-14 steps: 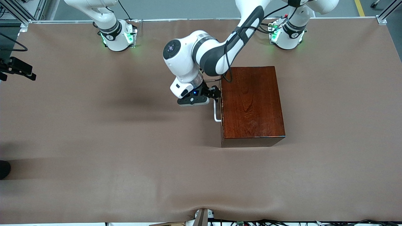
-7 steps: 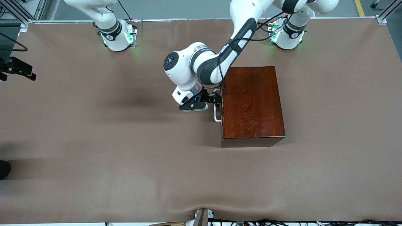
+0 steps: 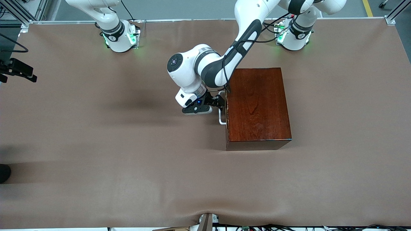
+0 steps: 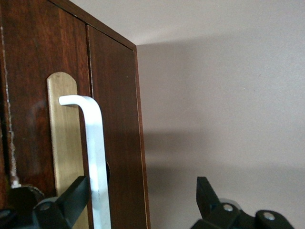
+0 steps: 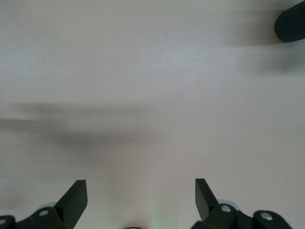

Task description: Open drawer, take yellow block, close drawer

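The dark reddish-brown wooden box (image 3: 257,106) stands mid-table with its drawer (image 4: 28,71) shut, the front facing the right arm's end. The white bar handle (image 3: 221,117) sticks out from that front. My left gripper (image 3: 221,102) is at the handle and open. In the left wrist view the handle (image 4: 95,157) lies between the fingers (image 4: 71,198), close to one of them, and my left gripper (image 4: 140,200) is wide apart. My right gripper (image 5: 140,198) is open over bare table cover, holding nothing. The yellow block is hidden.
A brown cover (image 3: 128,154) spans the table. A brass plate (image 4: 62,133) backs the handle. Black gear (image 3: 17,69) juts in at the right arm's end of the table. A dark rounded object (image 5: 290,21) shows at the edge of the right wrist view.
My left arm has lowered. The box and drawer have not moved.
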`<state>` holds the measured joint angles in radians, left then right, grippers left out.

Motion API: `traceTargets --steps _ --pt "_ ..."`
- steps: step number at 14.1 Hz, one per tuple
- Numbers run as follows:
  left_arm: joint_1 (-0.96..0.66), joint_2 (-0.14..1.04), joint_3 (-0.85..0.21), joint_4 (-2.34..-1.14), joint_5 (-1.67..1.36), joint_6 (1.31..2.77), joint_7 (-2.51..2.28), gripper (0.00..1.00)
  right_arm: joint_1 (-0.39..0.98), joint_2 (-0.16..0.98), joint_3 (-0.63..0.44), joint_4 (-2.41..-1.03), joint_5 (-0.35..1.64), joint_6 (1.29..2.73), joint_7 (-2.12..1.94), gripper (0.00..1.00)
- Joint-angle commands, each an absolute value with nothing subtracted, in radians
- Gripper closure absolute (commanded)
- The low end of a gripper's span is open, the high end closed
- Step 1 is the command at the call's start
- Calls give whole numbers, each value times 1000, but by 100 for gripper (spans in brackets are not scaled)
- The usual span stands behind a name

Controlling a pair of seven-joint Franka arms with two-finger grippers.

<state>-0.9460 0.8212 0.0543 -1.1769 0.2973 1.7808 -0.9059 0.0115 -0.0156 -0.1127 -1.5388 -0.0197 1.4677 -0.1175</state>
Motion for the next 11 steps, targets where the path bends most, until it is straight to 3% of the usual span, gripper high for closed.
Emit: traceTargets --steps 1,11 --pt "-950 848 55 -1147 322 1784 -943 0 -2 -21 -104 -1543 -6 1463 -117 0" --pt "-951 857 49 -1143 318 1854 -986 0 6 -21 -101 -1542 -9 1463 -127 0"
